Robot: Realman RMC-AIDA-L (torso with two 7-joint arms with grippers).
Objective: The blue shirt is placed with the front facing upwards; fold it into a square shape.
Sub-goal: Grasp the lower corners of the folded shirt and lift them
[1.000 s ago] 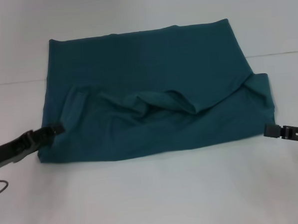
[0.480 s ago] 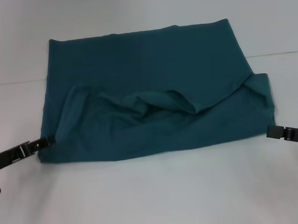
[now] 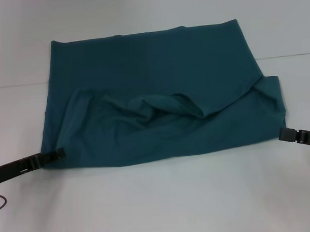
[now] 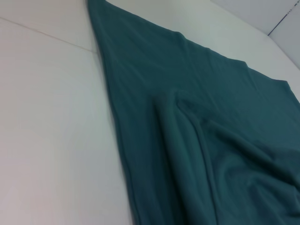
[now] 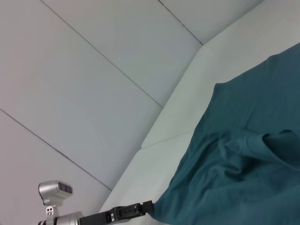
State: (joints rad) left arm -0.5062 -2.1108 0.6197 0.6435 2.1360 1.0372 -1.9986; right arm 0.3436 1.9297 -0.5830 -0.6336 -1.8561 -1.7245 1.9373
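Our left gripper (image 3: 57,152) lies low on the white tabletop (image 3: 159,204) with its tips touching the near left corner of the large dark teal-blue cotton shirt (image 3: 154,95); whether those thin fingers are pinching cloth or merely resting against the edge, we cannot tell. Our right gripper (image 3: 282,134) sits at the opposite near corner, just beside the hem, and again we cannot tell whether it is parted or closed. From both pincers the shirt spreads away and inward across the table as a wide, roughly rectangular slab, already doubled over, with no lettering showing. Between the two grippers, a little beyond them, a slack ridge of wrinkles bunches across the middle of the upper layer. In the left wrist view the shirt (image 4: 197,122) runs off as a long straight edge with soft raised creases beside it; in the right wrist view the shirt (image 5: 243,154) lies near, and the left gripper (image 5: 149,205) touches its far corner. We judge the fabric light, limp and apt to sag or drag, so we would take it at the two near corners, gripping both layers together and keeping even tension.
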